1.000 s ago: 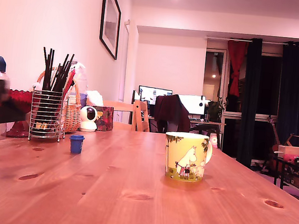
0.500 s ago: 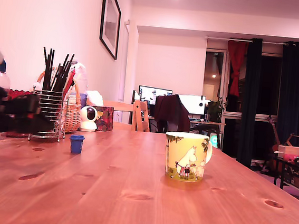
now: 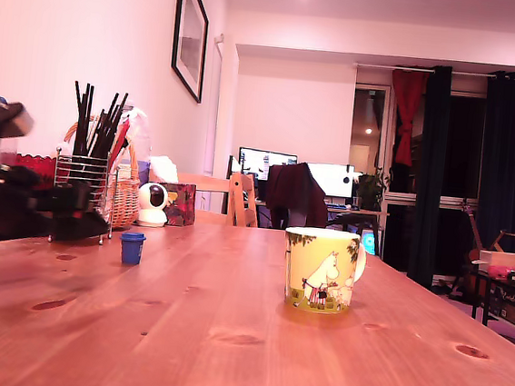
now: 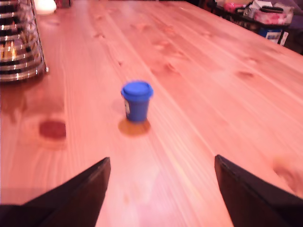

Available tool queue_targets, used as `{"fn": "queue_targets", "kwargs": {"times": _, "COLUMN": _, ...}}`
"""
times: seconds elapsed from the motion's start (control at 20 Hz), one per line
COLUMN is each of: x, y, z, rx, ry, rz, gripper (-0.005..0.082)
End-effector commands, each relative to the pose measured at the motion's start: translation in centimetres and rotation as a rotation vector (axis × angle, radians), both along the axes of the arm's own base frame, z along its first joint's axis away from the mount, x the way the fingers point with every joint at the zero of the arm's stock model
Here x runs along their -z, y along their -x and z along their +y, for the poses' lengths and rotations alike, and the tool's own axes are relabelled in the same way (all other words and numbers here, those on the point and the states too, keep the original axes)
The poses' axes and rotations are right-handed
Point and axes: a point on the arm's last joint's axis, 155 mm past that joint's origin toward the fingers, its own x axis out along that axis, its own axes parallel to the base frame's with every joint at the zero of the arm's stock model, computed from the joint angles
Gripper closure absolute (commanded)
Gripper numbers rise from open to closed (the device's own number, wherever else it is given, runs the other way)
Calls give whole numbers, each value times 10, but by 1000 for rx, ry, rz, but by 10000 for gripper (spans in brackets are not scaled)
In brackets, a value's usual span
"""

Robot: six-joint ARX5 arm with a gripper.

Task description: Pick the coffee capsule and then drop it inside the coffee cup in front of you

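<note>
The small blue tapered coffee capsule (image 3: 132, 248) stands upright on the reddish pine desk (image 3: 253, 339), its flared rim uppermost, just ahead of the black hand (image 4: 161, 189) and clear of it. From the wrist view the capsule (image 4: 137, 100) sits between the lines of the two dark fingers (image 4: 78, 194), a bare stretch of wood lying between it and their tips. The hand is spread wide and holds nothing; neither finger touches the capsule. In the exterior view the hand (image 3: 78, 208) reaches in from the exterior view's left, low over the desk, in front of a wire basket of dark sticks (image 3: 84, 190). The yellow-green ceramic coffee cup (image 3: 320, 269) with a white cartoon figure stands well apart, toward the exterior view's right, handle turned away to the right.
</note>
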Motion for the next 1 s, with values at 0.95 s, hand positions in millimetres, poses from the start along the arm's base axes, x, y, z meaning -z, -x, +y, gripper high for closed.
{"fn": "queue_targets", "kwargs": {"times": 0.95, "x": 27, "y": -68, "z": -28, "rx": 42, "ry": -57, "rz": 30, "gripper": 132}}
